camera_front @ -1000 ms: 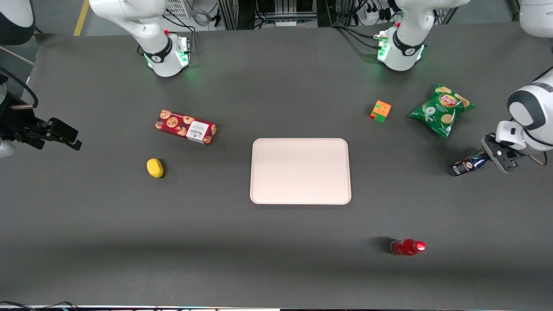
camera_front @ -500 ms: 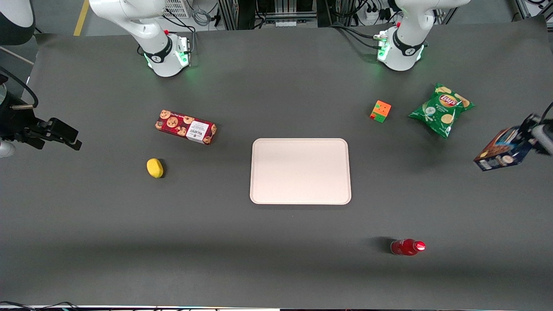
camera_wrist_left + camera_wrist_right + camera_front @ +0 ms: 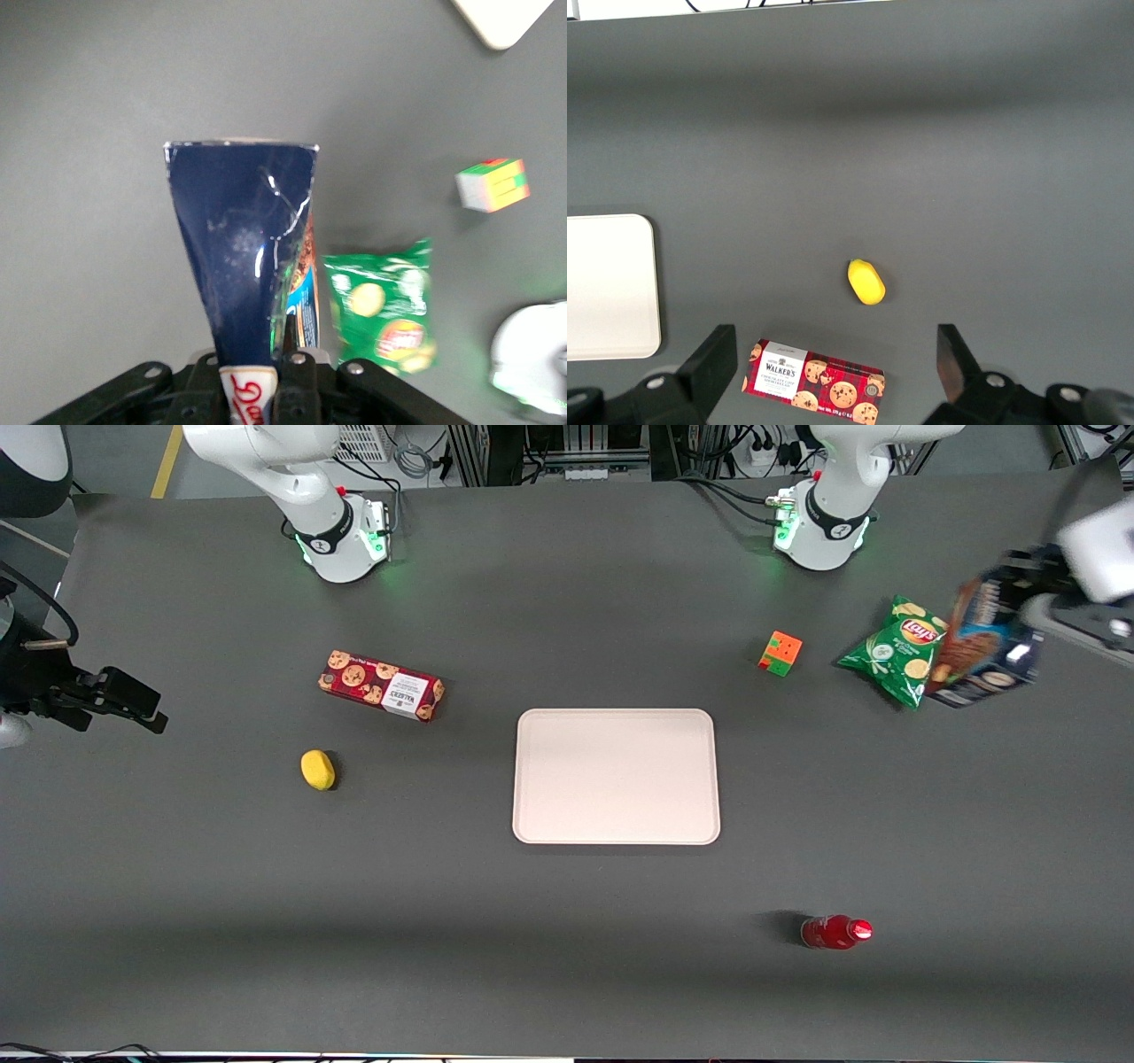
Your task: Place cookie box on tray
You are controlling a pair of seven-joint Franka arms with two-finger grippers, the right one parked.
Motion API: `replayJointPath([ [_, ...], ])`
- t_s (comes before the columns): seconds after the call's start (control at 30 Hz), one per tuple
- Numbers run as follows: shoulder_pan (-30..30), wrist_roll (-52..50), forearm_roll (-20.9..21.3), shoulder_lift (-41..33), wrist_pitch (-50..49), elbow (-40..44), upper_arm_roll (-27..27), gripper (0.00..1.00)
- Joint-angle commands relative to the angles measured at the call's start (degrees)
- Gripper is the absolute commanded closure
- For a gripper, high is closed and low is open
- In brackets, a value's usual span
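Cookie box [image 3: 985,642] held aloft in the left arm's jaws, well apart from the tray [image 3: 616,776].

The gripper [image 3: 266,376] is raised above the working arm's end of the table [image 3: 567,921], and the box sticks out from between its jaws, clamped at one narrow end. The carton is long and dark navy, with a brown cookie picture along one face and a dented, glossy side in the wrist view. In the front view it hangs tilted over the edge of the green chip bag [image 3: 899,651], with the colour cube [image 3: 780,653] farther along toward the tray. The jaws are closed narrowly on the box.
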Motion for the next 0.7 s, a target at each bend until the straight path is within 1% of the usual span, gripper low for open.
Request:
replayJointPath([
  [0.0, -0.1, -18.6, 0.3, 0.4, -0.7, 0.0, -9.3, 1.0],
  [0.07, -0.2, -23.5, -0.6, 1.6, 0.7, -0.6, -12.1, 1.0],
  [0.1, -0.2, -25.3, -1.7, 2.5, 1.5, -0.7, -13.2, 1.0],
  [0.2, -0.2, -29.5, -4.2, 4.4, 5.3, -2.2, -15.2, 1.0],
  [0.3, -0.2, -31.6, -4.5, 5.6, 11.1, -5.7, -18.0, 1.0],
  [0.43, -0.2, -36.9, -4.6, 7.3, 19.7, -11.4, -20.3, 1.0],
  [0.67, -0.4, -45.0, -3.9, 14.6, 35.0, -16.6, -24.2, 1.0],
])
